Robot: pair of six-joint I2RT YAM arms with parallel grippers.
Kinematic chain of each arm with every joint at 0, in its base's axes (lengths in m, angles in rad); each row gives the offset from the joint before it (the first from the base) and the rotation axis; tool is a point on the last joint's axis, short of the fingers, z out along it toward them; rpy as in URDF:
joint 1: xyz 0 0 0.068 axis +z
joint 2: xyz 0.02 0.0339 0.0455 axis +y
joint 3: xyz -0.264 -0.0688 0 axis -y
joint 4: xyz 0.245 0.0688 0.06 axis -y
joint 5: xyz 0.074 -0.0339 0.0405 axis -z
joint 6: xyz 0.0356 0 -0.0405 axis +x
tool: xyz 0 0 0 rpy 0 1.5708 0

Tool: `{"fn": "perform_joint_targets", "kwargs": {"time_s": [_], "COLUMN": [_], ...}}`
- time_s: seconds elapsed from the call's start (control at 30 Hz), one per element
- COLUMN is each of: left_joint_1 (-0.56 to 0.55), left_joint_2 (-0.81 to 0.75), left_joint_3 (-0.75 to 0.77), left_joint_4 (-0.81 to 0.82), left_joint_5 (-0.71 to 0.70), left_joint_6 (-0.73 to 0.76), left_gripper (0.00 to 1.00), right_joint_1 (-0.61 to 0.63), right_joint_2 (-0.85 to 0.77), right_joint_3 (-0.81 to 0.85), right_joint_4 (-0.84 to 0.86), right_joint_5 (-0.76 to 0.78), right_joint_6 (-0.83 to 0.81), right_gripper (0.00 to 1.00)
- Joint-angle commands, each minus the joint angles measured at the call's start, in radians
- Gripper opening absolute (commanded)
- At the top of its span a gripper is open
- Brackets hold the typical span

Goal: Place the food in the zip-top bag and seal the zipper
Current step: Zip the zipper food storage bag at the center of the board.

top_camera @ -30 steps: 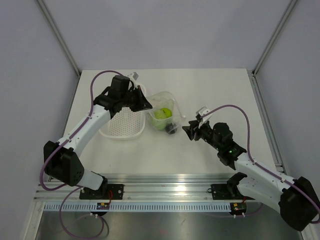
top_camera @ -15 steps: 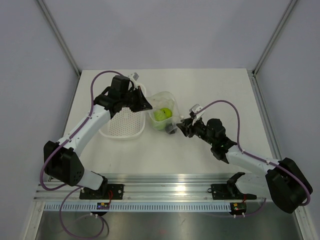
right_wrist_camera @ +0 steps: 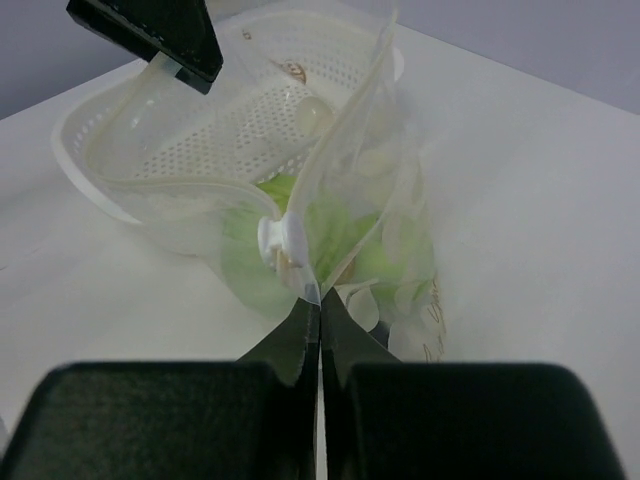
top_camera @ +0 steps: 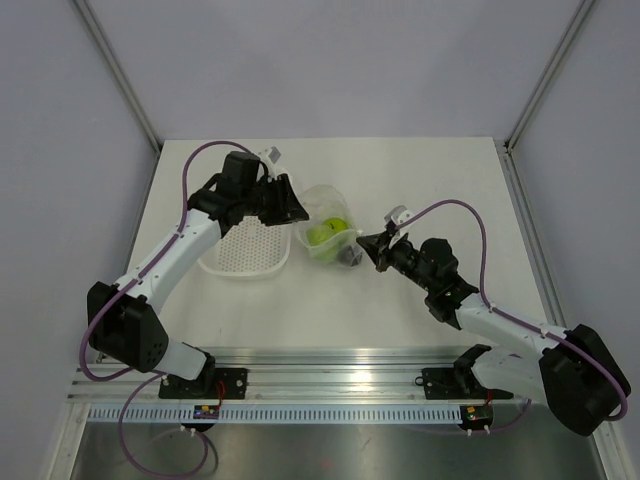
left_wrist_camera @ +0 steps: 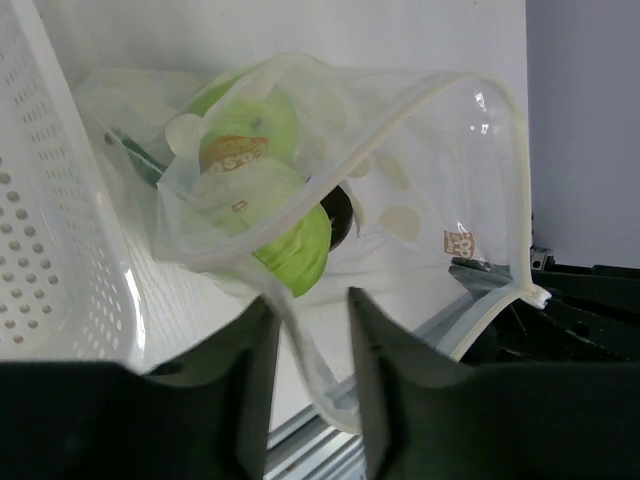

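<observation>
And the right gripper (top_camera: 372, 250) made its move: half a beat earlier it had hung open short of the target, and now it had slid in from the near right and snapped closed. Its jaws were pressed flat together on the near corner of the zip-top bag (top_camera: 322, 198), at the end of the zipper (left_wrist_camera: 440, 85), with the white slider (right_wrist_camera: 277, 241) just above the pinch. That looked like the set-up for sealing. Just past the pinch, the food was already inside: the lime-green ball (top_camera: 322, 233) showed through the dotted film, and the dark piece (top_camera: 347, 258) lay low beside it. The mouth gaped wide, though, so nothing was sealed yet. Farther back, the left gripper (left_wrist_camera: 308, 340) had eased off. It had been clamped a moment before, but now its jaws stood partway apart, and the far rim of the bag ran loosely down between them rather than being squeezed. So the hold had passed from left to right. The bag stood on the tabletop (top_camera: 420, 180) just beside the white perforated tray (top_camera: 245, 255).
</observation>
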Motion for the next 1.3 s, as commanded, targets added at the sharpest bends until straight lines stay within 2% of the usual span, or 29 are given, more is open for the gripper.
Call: {"fn": "perform_joint_targets", "kwargs": {"time_s": [0.0, 0.03, 0.1, 0.2, 0.27, 0.43, 0.53, 0.6, 0.63, 0.8, 0.93, 1.03, 1.27], "left_joint_1": [0.004, 0.005, 0.005, 0.005, 0.005, -0.010, -0.071, -0.146, -0.171, -0.287, -0.364, -0.403, -0.453], "left_joint_2": [-0.013, -0.018, -0.042, -0.087, -0.122, -0.237, -0.249, -0.263, -0.268, -0.233, -0.245, -0.239, -0.164], "left_joint_3": [0.053, 0.091, 0.127, 0.197, 0.192, 0.049, 0.018, -0.020, -0.026, -0.023, -0.103, -0.123, -0.092], "left_joint_4": [-0.064, -0.089, -0.135, -0.134, -0.051, 0.265, 0.275, 0.273, 0.276, 0.239, 0.296, 0.308, 0.281], "left_joint_5": [-0.001, -0.043, -0.079, -0.107, -0.056, 0.215, 0.296, 0.298, 0.286, 0.199, 0.111, 0.071, 0.053], "left_joint_6": [0.139, 0.170, 0.260, 0.363, 0.422, 0.636, 0.823, 0.981, 1.006, 1.072, 1.092, 1.114, 1.118], "left_gripper": [0.57, 0.79, 0.85, 0.83, 0.80, 0.76, 0.76, 0.77, 0.78, 0.77, 0.83, 0.83, 0.71], "right_joint_1": [-0.006, -0.006, -0.008, -0.018, -0.035, -0.074, -0.089, -0.100, -0.100, -0.107, -0.109, -0.110, -0.117], "right_joint_2": [-0.046, -0.052, -0.075, -0.112, -0.133, -0.144, -0.141, -0.140, -0.134, -0.114, -0.104, -0.101, -0.100], "right_joint_3": [0.021, 0.027, 0.038, 0.062, 0.090, 0.151, 0.174, 0.188, 0.191, 0.225, 0.239, 0.239, 0.242], "right_joint_4": [0.036, 0.022, -0.036, -0.122, -0.192, -0.323, -0.376, -0.396, -0.403, -0.439, -0.455, -0.452, -0.453], "right_joint_5": [0.011, 0.009, -0.009, -0.076, -0.119, -0.262, -0.311, -0.346, -0.354, -0.382, -0.388, -0.392, -0.400], "right_joint_6": [-0.029, -0.035, -0.052, -0.061, -0.067, -0.095, -0.099, -0.095, -0.093, -0.087, -0.088, -0.090, -0.081], "right_gripper": [0.00, 0.00, 0.00, 0.00, 0.00, 0.00, 0.00, 0.00, 0.00, 0.00, 0.00, 0.00, 0.00]}}
